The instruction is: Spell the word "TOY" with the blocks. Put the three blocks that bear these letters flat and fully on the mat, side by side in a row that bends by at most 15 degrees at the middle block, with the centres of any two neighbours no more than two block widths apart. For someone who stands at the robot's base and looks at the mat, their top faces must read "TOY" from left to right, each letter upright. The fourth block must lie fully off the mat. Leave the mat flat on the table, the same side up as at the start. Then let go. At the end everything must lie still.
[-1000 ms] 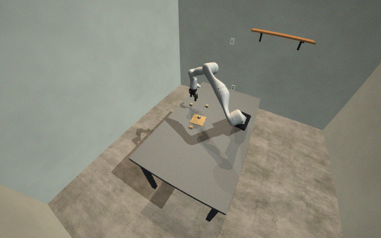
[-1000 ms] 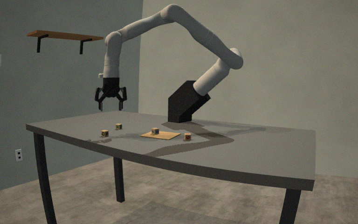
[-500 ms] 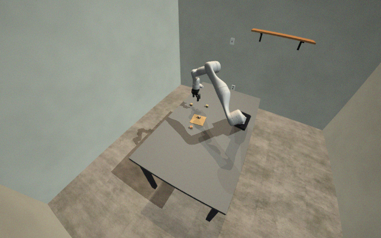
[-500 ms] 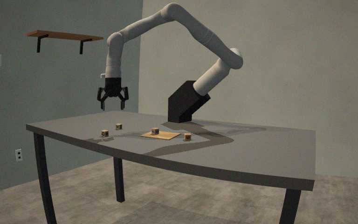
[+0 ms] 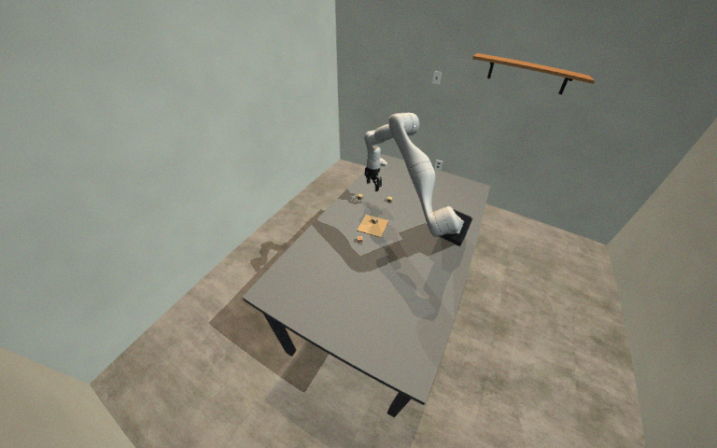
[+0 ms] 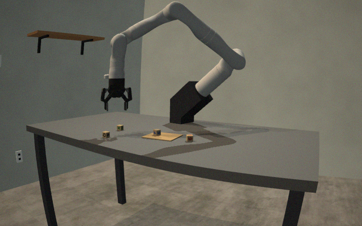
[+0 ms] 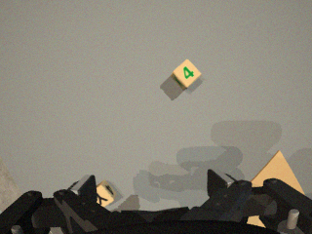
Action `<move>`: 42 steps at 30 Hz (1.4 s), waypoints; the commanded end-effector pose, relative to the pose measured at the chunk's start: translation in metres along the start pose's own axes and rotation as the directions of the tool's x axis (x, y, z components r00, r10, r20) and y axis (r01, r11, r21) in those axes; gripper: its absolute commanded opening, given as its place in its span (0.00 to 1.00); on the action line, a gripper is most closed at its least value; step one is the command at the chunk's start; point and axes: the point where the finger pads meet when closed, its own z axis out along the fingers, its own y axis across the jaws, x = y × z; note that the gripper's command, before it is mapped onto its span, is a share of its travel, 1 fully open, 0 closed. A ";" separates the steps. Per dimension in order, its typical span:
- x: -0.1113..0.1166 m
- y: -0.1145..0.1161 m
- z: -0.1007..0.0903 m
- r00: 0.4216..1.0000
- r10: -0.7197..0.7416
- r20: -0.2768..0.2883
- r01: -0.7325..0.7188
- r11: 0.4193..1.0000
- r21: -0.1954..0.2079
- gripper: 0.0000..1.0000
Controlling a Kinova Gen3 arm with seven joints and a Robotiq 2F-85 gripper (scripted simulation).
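Kinova Gen3 arm (image 5: pixel 423 169) (image 6: pixel 208 34) above the gray table (image 5: pixel 338 295) (image 6: pixel 253 154) (image 7: pixel 88 88). The Robotiq gripper (image 5: pixel 372 185) (image 6: pixel 116 109) (image 7: pixel 151 185) points downward, released, with its fingers spread wide and nothing between them; it hangs above the tabletop, apart from every block. The tan mat (image 5: pixel 364 227) (image 6: pixel 170 137) (image 7: pixel 278 175) lies flat on the table and bears one block, the blue-marked block (image 5: pixel 373 220) (image 6: pixel 156 132), whose top character is too small to read. The red-marked block (image 5: pixel 359 239) (image 6: pixel 189 138) rests off the mat, near its edge. Farther off, on another side of the mat, stand the green-marked block (image 5: pixel 389 199) (image 6: pixel 119 127) (image 7: pixel 187 73), showing a green 4 on top in the wrist view, and the black-marked block (image 5: pixel 359 196) (image 6: pixel 105 134) (image 7: pixel 104 194), partly hidden by a finger in that view. The word "TOY" is unformed, since three of the four blocks lie off the mat.

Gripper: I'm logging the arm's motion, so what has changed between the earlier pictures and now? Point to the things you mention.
The gripper (image 5: pixel 372 185) (image 6: pixel 116 109) (image 7: pixel 151 185) has moved a little to the right in both the top and exterior views. Nothing was taken hold of or let go; it is open and empty. The mat (image 5: pixel 370 231) (image 6: pixel 170 136) (image 7: pixel 279 171), the block on it (image 5: pixel 373 220) (image 6: pixel 157 132) and the three others visibly stayed put.
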 end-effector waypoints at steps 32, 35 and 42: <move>0.033 0.033 -0.002 1.000 0.003 0.007 -0.003 1.000 0.002 1.00; 0.033 0.033 -0.002 1.000 0.003 0.007 -0.003 1.000 0.002 1.00; 0.038 0.039 -0.002 1.000 0.002 0.008 -0.002 1.000 0.002 1.00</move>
